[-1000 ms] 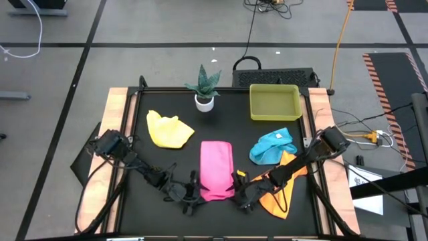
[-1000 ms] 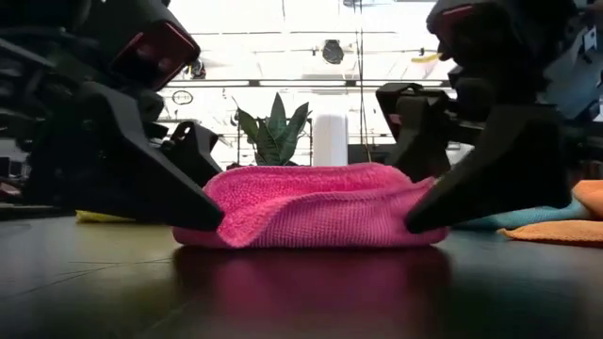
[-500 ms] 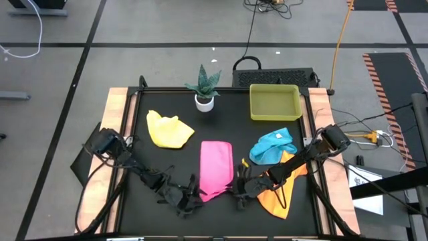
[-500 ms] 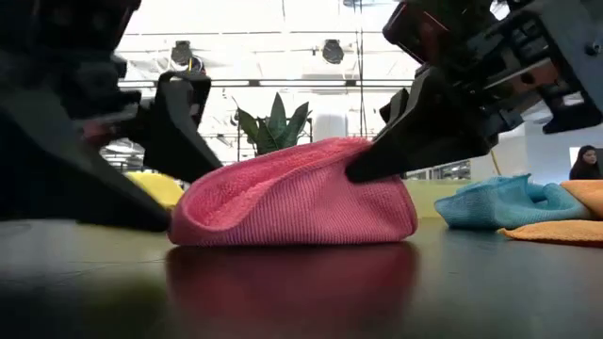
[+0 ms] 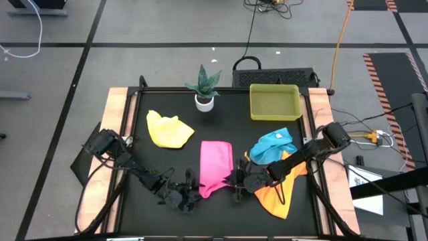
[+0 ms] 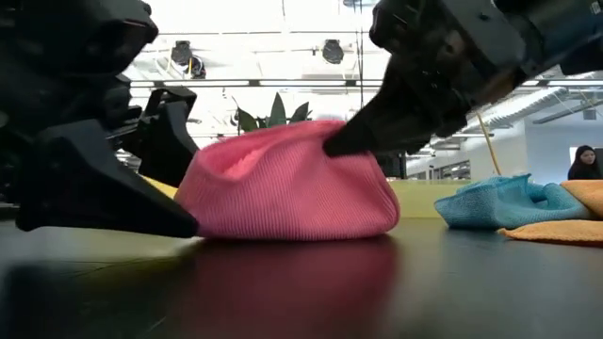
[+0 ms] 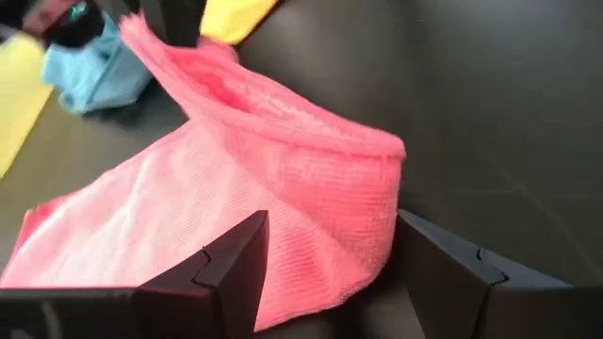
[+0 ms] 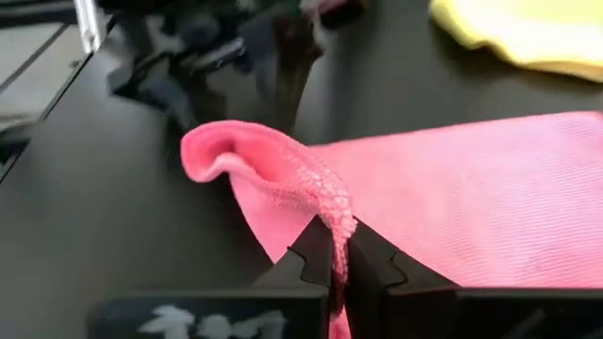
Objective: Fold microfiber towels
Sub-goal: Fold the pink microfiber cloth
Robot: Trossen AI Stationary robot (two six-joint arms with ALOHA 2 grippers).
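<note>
One right gripper (image 8: pixel 332 254) pinching pink towel (image 8: pixel 490 198)

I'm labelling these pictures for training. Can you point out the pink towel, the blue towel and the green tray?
pink towel (image 5: pixel 215 163), high view, middle of its flat part.
blue towel (image 5: pixel 271 147), high view, centre of the crumpled cloth.
green tray (image 5: pixel 273 88), high view, its far rim.
</note>
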